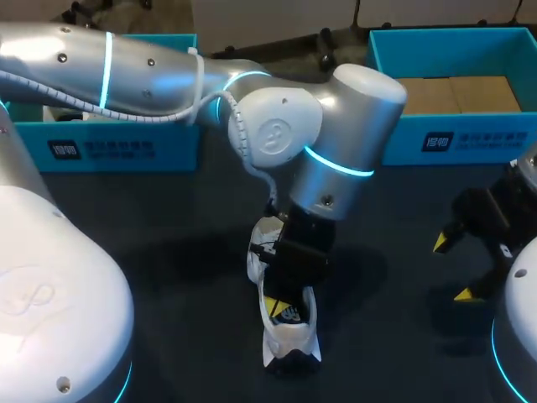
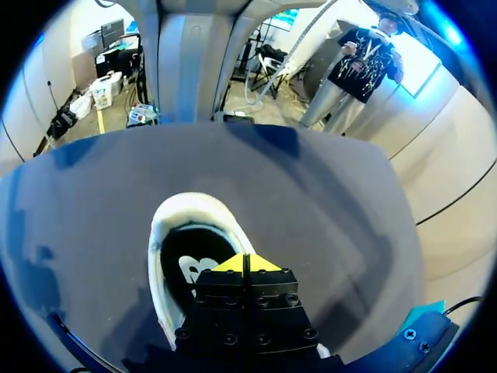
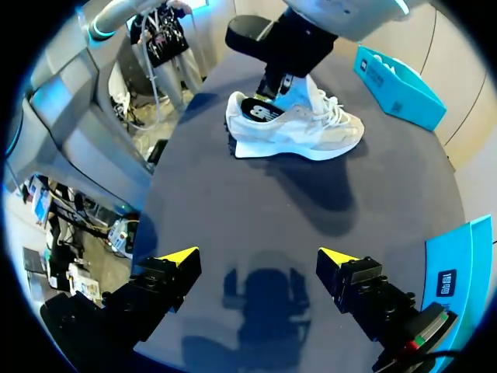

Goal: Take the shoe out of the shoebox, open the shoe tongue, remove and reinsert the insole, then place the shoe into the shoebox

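Left claw: the left claw has its two yellow tips pressed together with only a thin seam between them. It is lowered into the heel-side opening of the shoe. Whether anything is pinched between the tips cannot be told.
Insole: the insole is dark with a white mark. It lies inside the shoe, just ahead of and under the closed tips.
Shoe: the shoe is white and pale grey and stands upright on its sole on the desk, outside both boxes. It sits about the middle of the desk, between the two arms. Its heel end points toward the near edge and its laced front runs under the left claw toward the far edge.
Left arm: the left arm comes in from the far left corner and bends down over the desk's middle above the shoe.
Right claw: the right claw has its fingers spread wide with nothing between them. It hangs above bare desk near the right edge, well apart from the shoe.
Desk: the desk has a dark surface.
Boxes: the left blue box stands at the far left of the desk. The right blue box stands at the far right corner, and its inside looks cardboard-coloured.
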Controlling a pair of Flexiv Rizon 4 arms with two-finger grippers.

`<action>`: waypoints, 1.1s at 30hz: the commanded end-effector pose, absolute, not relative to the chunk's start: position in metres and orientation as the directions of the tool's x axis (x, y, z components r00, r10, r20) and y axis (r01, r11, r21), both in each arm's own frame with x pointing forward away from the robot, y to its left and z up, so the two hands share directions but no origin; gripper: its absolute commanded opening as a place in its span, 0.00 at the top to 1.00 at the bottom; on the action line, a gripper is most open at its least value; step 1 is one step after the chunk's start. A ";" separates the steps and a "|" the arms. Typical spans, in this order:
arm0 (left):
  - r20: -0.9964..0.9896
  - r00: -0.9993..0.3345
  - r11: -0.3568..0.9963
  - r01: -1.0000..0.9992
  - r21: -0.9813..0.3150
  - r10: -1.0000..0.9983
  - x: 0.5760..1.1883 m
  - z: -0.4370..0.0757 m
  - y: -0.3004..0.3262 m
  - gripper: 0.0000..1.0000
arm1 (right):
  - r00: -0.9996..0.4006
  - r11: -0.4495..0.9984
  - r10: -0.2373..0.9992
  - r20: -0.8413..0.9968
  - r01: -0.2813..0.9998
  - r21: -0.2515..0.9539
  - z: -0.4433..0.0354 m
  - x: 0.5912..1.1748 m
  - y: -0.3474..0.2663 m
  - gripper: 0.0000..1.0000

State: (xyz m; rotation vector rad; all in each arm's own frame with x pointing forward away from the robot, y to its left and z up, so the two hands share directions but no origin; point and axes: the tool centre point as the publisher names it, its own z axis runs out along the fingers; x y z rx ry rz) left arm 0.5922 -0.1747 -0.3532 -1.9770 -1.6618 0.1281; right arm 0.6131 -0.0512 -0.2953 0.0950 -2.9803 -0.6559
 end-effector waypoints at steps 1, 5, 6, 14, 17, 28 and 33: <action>0.255 0.232 -0.091 0.879 -0.468 0.939 0.589 -0.364 -0.174 1.00 | -0.994 0.907 -0.078 0.071 -0.042 0.418 -0.296 0.612 -0.051 0.00; 0.235 0.212 -0.086 0.887 -0.453 0.948 0.586 -0.373 -0.175 1.00 | -0.994 0.907 -0.078 0.071 -0.042 0.418 -0.296 0.612 -0.051 0.00; 0.231 0.203 -0.081 0.890 -0.448 0.951 0.585 -0.376 -0.176 1.00 | -0.994 0.907 -0.078 0.071 -0.042 0.418 -0.296 0.612 -0.051 0.00; 0.170 0.135 -0.058 0.918 -0.393 0.976 0.580 -0.400 -0.178 1.00 | -0.994 0.907 -0.078 0.071 -0.042 0.418 -0.296 0.612 -0.051 0.00; 0.164 0.107 -0.038 0.927 -0.374 0.981 0.582 -0.408 -0.181 1.00 | -0.994 0.907 -0.078 0.071 -0.042 0.418 -0.296 0.612 -0.051 0.00; 0.073 0.059 -0.031 0.942 -0.334 0.996 0.580 -0.376 -0.187 1.00 | -0.994 0.907 -0.078 0.071 -0.042 0.418 -0.296 0.612 -0.051 0.00; 0.063 0.083 -0.057 0.939 -0.338 0.994 0.571 -0.375 -0.198 1.00 | -0.994 0.907 -0.078 0.071 -0.042 0.418 -0.296 0.612 -0.051 0.00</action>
